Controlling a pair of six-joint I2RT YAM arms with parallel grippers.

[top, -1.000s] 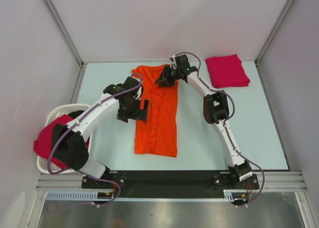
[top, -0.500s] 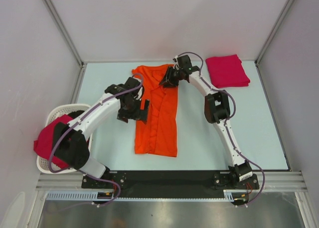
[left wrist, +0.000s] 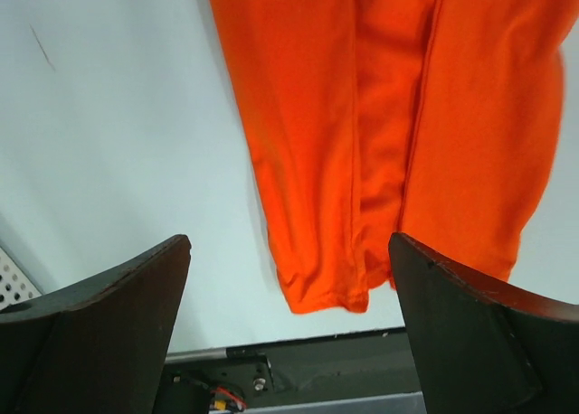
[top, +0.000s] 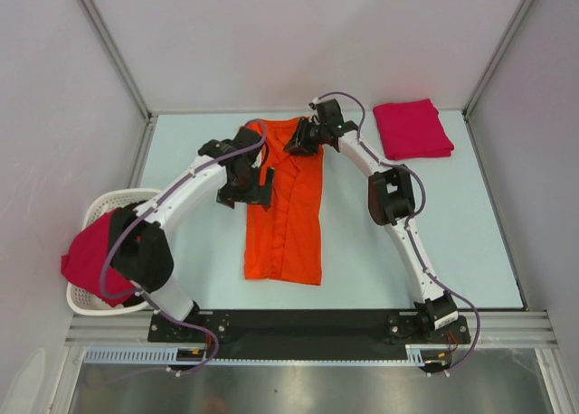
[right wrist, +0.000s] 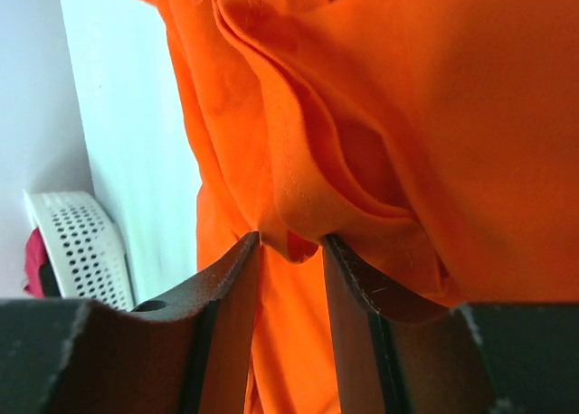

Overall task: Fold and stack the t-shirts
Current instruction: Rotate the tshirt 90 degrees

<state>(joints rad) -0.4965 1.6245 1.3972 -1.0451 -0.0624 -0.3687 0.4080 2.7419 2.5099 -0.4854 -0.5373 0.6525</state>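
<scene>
The orange t-shirt (top: pixel 288 224) lies folded into a long strip down the middle of the table. My right gripper (top: pixel 298 143) is at the strip's far end, part open at a bunched fold of the orange t-shirt (right wrist: pixel 452 116), which bulges between the tips of the right gripper (right wrist: pixel 291 239). My left gripper (top: pixel 255 186) hovers open over the strip's left edge; in its wrist view the left gripper (left wrist: pixel 289 244) holds nothing, with the orange t-shirt (left wrist: pixel 317 116) below. A folded crimson-pink t-shirt (top: pixel 412 129) rests at the far right. Another crimson-pink t-shirt (top: pixel 86 256) hangs over the basket.
The white slatted basket (top: pixel 101 206) stands off the table's left edge, also seen as the basket (right wrist: pixel 77 242) in the right wrist view. White walls with metal posts enclose the table. The black base rail (top: pixel 298 324) runs along the near edge.
My left gripper has moved away from the near edge. The right gripper shifted a little at the shirt's far end.
</scene>
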